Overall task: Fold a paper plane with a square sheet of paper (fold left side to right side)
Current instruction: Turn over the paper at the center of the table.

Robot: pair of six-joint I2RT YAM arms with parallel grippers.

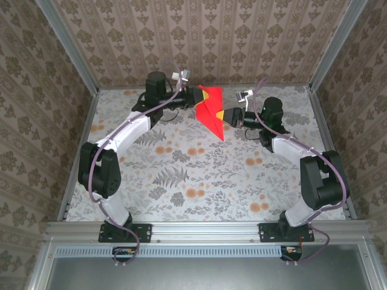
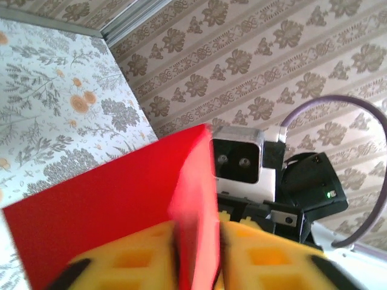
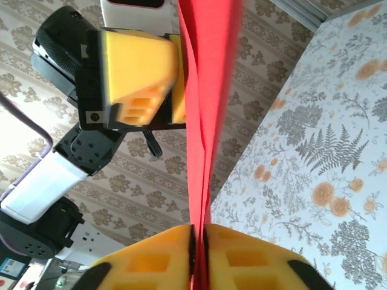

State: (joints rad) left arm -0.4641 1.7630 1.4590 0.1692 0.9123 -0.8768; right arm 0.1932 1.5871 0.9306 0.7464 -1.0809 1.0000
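Top view, red paper (image 1: pixel 210 113): a folded, pointed kite shape held up off the flowered table (image 1: pixel 181 181) at its far middle, with its tip toward the near side.
Top view, pincers: the left gripper (image 1: pixel 199 95) is at the paper's upper left edge and the right gripper (image 1: pixel 227 116) at its right edge. How wide either stands is too small to read here.
Top view, count: one paper, two arms, two grippers.
Top view, risk: with an arm at each side, any pull apart could tear the thin sheet or drag a crease crooked.
Left wrist, left gripper (image 2: pixel 196 260): the red paper (image 2: pixel 103 217) stands on edge between its yellow pads (image 2: pixel 133 260), which lie close on both sides. Whether they pinch it I cannot tell.
Left wrist, count: one paper, two pads.
Left wrist, risk: a loose hold here (if it is loose) leaves the wide flap free to sag or spring open.
Right wrist, right gripper (image 3: pixel 199 254): its pads are slightly apart on either side of the lower edge of the red paper (image 3: pixel 208 90) with narrow gaps showing, so it does not have the paper clamped yet.
Right wrist, left gripper (image 3: pixel 173 72): up beside the paper's top edge; contact unclear.
Right wrist, count: one paper, in at least two layers that part slightly midway; two grippers.
Right wrist, risk: the bite looks narrow, so the sheet could pivot or slip and the layers shift out of line.
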